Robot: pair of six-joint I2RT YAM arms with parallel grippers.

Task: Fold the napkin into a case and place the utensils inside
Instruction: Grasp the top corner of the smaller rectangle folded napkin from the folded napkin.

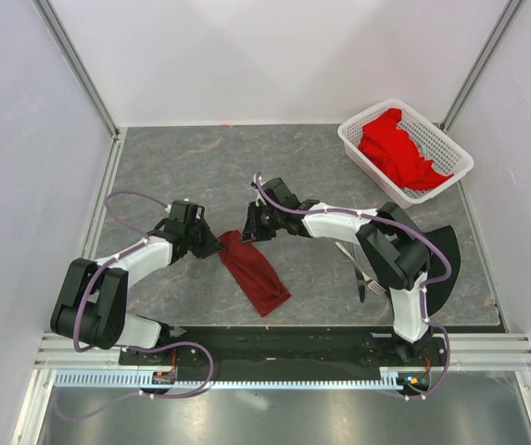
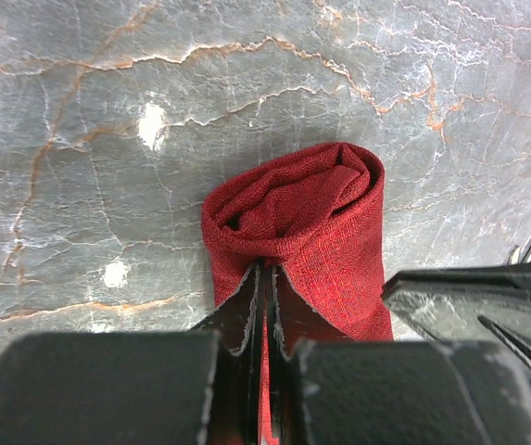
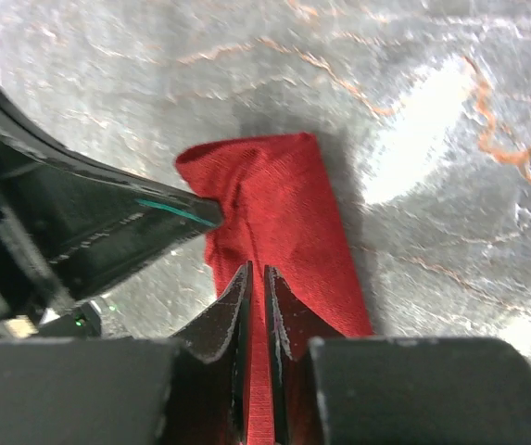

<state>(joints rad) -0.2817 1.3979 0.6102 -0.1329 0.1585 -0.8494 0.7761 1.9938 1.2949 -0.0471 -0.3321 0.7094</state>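
Clamped on the upper end of the folded maroon napkin point(image 1: 258, 276) with left gripper point(image 2: 265, 278) and right gripper point(image 3: 256, 273): spread gently and evenly, holding the 2 pinches level, without unrolling the narrow fold.

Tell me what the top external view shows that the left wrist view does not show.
Only the top external view shows the white lattice basket holding bright red cloths. The left wrist view shows more closely the open, rolled end of the maroon napkin and the left end effector pinching its edge. Both show the napkin lying on the grey marbled table.
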